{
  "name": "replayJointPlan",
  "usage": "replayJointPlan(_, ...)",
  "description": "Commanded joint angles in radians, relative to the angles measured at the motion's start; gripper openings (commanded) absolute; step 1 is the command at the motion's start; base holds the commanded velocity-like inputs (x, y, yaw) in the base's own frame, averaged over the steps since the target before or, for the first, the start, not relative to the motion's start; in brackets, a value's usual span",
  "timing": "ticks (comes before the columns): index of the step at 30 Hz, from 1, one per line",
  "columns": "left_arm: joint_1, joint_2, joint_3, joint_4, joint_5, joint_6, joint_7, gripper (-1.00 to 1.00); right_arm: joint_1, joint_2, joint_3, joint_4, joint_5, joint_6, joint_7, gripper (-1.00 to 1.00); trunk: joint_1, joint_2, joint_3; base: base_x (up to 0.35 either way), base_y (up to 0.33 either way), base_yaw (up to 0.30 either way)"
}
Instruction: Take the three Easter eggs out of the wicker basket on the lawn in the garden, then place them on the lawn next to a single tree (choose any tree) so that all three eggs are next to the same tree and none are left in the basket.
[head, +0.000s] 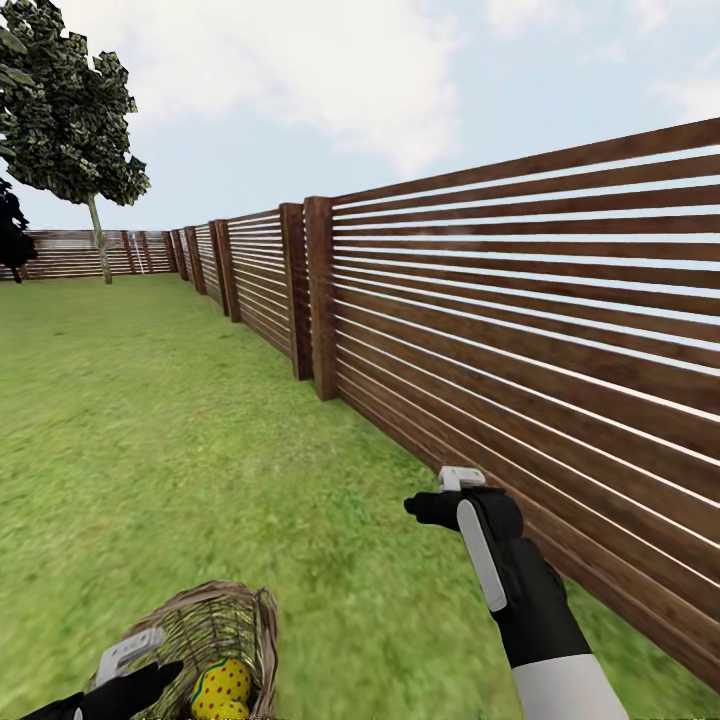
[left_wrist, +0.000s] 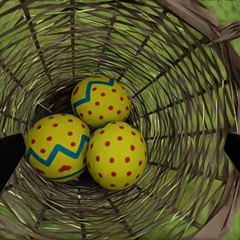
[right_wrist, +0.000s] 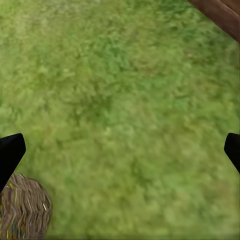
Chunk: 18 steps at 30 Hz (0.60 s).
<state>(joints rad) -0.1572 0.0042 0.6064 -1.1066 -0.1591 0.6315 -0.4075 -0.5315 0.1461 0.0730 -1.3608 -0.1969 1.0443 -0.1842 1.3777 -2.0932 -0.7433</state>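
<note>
Fenced garden: lawn (head: 150, 420), slat fence (head: 520, 300), tree (head: 70, 120).

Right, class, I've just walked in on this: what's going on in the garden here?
A two-armed robot stands on the lawn beside a slatted wooden fence. Its left gripper, open, hangs over the mouth of the wicker basket, where all three Easter eggs lie together at the bottom, none grasped. The right gripper is open over bare grass near the fence. A tree stands far off by the back fence, so no egg has been moved there yet.
</note>
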Motion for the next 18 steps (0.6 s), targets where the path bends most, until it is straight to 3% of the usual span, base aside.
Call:
replayJointPlan(1, -0.001, -0.001, 0.003, -0.001, -0.011, -0.003, -0.01, 1.0, -0.001, 0.0, 0.001, 0.0, -0.01, 0.003, -0.01, 1.0, 0.004, -0.008, -0.004, 0.0, 0.0, 0.0)
replayJointPlan(11, -0.002, -0.001, 0.003, 0.026, -0.01, -0.034, -0.009, 1.0, -0.001, 0.0, 0.001, 0.01, -0.01, 0.003, -0.011, 1.0, 0.042, -0.078, -0.036, 0.0, 0.0, 0.0)
replayJointPlan(18, -0.054, -0.001, 0.003, 0.049, -0.016, -0.03, 0.003, 1.0, -0.001, -0.003, -0.003, 0.011, -0.01, 0.003, -0.011, 1.0, 0.069, -0.127, -0.058, 0.0, 0.0, 0.0)
